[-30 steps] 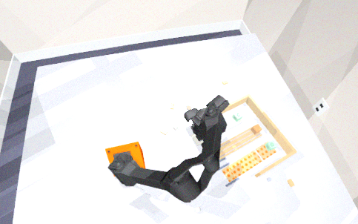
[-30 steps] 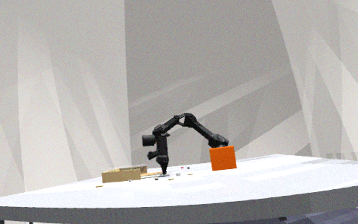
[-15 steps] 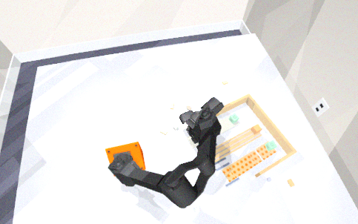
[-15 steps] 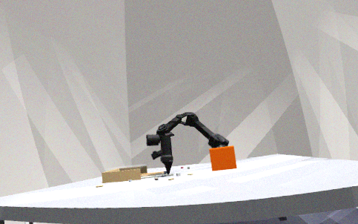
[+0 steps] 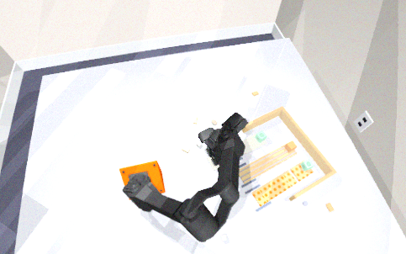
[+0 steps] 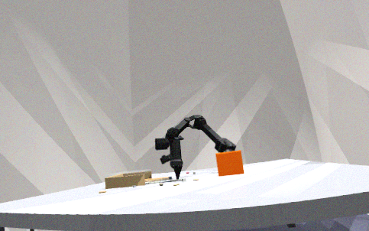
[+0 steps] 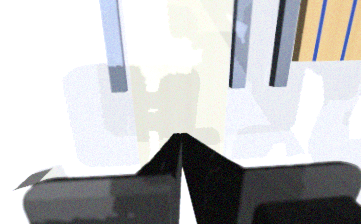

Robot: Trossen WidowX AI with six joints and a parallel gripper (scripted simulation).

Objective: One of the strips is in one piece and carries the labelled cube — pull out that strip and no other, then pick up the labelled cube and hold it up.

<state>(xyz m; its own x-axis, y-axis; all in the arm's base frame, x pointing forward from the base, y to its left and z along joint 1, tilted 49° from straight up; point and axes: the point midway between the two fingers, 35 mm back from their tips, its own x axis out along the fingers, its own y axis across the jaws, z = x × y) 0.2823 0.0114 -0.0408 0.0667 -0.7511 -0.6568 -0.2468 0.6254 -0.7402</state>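
1. On the table (image 5: 103, 126), near the open side of the wooden tray (image 5: 309, 143), the gripper (image 7: 181, 137) points straight down with its fingers pressed together, nothing pinched between them.

2. Wrist view: the closed tip sits on or just above a pale strip (image 7: 196, 75) that runs straight away from the tip. Contact cannot be confirmed from this view; the exterior view shows the tip at table level.

3. Three strips lie side by side, reaching into the tray: the pale strip, a striped strip (image 5: 267, 160) and a dotted strip (image 5: 280, 185).

4. The dotted strip looks broken in two, with a gap before the part carrying a green cube (image 5: 307, 165). The striped strip carries a tan cube (image 5: 290, 146).

5. The pale strip appears whole and carries another green cube (image 5: 261, 136) at its far end, inside the tray. I judge this the labelled one, though no label is readable at this size.

6. Key relation: that cube lies up the strip from the tip, along the strip's long axis. The near end is under the tip; a drag away from the tray, along that axis, would bring the cube out.

7. Grey rods (image 7: 115, 45) flank the pale strip on both sides; a sideways drift would meet them or the striped strip.
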